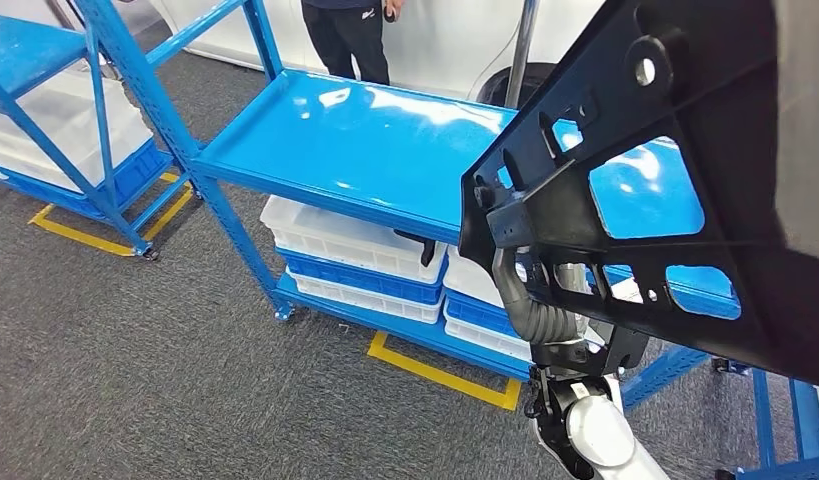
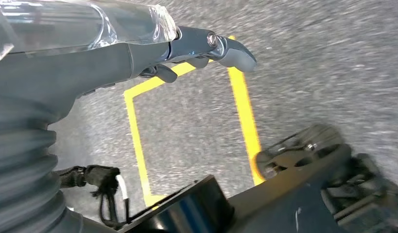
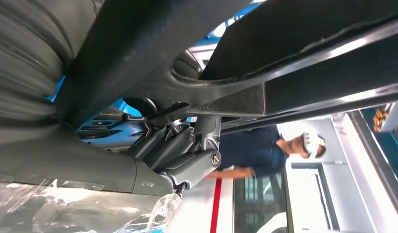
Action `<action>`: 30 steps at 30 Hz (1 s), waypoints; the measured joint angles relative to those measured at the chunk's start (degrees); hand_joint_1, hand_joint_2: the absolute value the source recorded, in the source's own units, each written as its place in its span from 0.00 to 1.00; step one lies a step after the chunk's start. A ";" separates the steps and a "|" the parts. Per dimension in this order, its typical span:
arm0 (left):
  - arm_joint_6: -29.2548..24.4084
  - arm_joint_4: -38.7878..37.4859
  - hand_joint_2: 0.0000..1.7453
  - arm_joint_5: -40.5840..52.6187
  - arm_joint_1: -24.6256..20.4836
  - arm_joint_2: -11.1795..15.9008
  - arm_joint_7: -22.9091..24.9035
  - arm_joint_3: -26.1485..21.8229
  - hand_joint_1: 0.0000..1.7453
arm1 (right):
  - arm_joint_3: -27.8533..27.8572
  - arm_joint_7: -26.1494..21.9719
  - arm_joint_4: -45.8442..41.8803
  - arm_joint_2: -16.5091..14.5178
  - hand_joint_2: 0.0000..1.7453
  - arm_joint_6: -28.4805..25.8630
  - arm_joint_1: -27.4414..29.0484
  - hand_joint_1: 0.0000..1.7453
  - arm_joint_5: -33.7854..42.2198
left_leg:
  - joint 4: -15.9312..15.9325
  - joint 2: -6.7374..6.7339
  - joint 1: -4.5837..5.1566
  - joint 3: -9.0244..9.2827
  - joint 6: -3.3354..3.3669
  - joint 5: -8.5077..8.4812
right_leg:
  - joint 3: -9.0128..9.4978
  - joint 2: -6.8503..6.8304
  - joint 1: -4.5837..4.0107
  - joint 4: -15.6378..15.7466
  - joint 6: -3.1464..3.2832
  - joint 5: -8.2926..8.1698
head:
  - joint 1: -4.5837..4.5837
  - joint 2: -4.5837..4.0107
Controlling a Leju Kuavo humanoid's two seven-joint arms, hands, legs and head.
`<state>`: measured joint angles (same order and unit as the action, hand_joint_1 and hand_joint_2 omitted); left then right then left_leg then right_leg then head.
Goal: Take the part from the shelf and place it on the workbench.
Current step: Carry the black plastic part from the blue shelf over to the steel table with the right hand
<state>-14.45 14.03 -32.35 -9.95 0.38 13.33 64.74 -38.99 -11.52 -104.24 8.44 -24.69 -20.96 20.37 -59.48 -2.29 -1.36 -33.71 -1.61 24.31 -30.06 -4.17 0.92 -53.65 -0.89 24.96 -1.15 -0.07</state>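
Big black part (image 1: 685,170) fills the head view from one to four o'clock, held up off the blue shelf (image 1: 355,140) by the right hand (image 1: 530,290), whose fingers (image 3: 180,145) wrap a bar of it from beneath. The left hand (image 2: 206,46) hangs over grey carpet (image 2: 333,63) and yellow tape (image 2: 245,107), holding nothing, its fingers loosely curled. White and blue crates (image 1: 355,260) sit under the shelf at six o'clock, and a person (image 1: 350,35) stands at twelve.
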 joint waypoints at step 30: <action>-0.27 -0.07 1.00 1.48 -0.07 -0.10 2.96 -0.42 0.00 | -0.48 0.08 0.50 -0.40 1.00 3.03 1.07 1.00 0.68 | -2.82 0.89 0.55 -1.32 0.96 1.43 | -0.70 0.08 -0.13 -0.37 0.17 0.07 | 0.12 0.00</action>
<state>-14.72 13.97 -30.87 -10.03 0.28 16.28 64.32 -39.47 -11.44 -103.74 8.03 -21.65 -19.89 21.05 -62.30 -1.39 -0.81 -35.02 -0.64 25.74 -30.76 -4.09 0.79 -54.02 -0.72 25.03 -1.03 -0.07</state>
